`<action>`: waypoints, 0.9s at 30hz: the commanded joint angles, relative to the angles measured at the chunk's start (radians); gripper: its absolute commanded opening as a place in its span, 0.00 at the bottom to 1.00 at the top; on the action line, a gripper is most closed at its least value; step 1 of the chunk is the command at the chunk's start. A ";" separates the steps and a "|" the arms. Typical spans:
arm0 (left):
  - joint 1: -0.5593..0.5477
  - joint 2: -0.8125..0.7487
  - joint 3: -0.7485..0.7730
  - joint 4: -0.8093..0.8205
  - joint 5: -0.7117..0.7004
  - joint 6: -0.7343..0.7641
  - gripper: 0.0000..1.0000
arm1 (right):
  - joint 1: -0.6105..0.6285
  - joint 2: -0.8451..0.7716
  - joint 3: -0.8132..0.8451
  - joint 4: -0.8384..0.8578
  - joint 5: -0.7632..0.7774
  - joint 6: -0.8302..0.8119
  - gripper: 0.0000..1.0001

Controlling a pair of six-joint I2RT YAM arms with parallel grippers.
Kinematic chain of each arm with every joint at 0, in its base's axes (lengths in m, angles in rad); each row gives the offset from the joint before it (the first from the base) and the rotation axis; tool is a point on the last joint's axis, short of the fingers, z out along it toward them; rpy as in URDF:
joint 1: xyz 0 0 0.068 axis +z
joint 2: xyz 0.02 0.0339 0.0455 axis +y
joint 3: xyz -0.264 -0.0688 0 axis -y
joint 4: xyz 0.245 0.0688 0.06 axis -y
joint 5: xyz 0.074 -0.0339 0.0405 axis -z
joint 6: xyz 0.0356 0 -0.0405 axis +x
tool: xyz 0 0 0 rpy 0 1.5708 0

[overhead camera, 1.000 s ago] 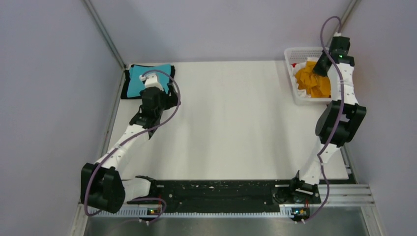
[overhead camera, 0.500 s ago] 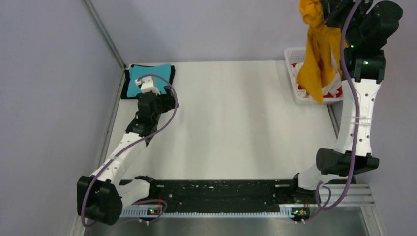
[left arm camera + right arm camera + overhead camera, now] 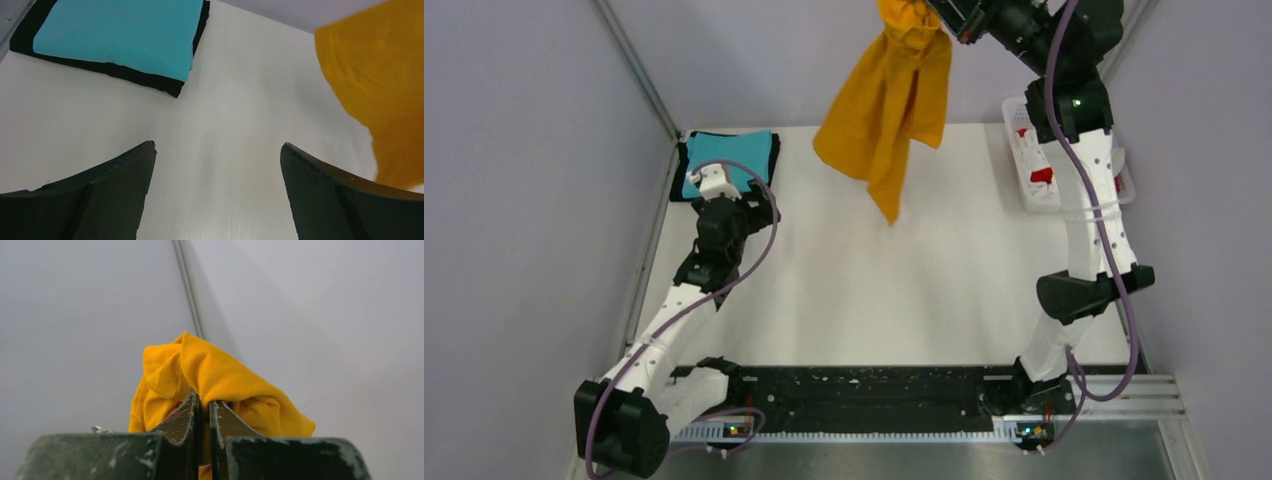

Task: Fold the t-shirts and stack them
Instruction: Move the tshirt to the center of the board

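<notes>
1. The counter: lay the shirt on its middle, hem first.
2. The orange-yellow t-shirt dangles bunched, top centre, with the right end effector clamped on it.
3. The left end effector, spread wide and holding nothing near the folded teal t-shirt, should catch a corner.

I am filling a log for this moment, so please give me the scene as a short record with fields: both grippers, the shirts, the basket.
left gripper: open, empty, over the table
right gripper: shut on the orange-yellow t-shirt, which hangs in the air
stack: teal t-shirt folded on top of the black t-shirt, far left corner
basket: far right, some red cloth inside
</notes>
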 commanded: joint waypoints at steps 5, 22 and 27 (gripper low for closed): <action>0.004 -0.091 0.023 -0.084 -0.138 -0.047 0.99 | 0.060 -0.035 -0.057 0.093 -0.143 0.037 0.00; 0.067 0.271 0.237 -0.258 -0.007 -0.220 0.99 | 0.047 -0.381 -1.311 -0.196 0.861 -0.600 0.93; 0.096 0.521 0.448 -0.270 0.148 -0.166 0.99 | 0.047 -0.401 -1.311 -0.138 0.825 -0.498 0.98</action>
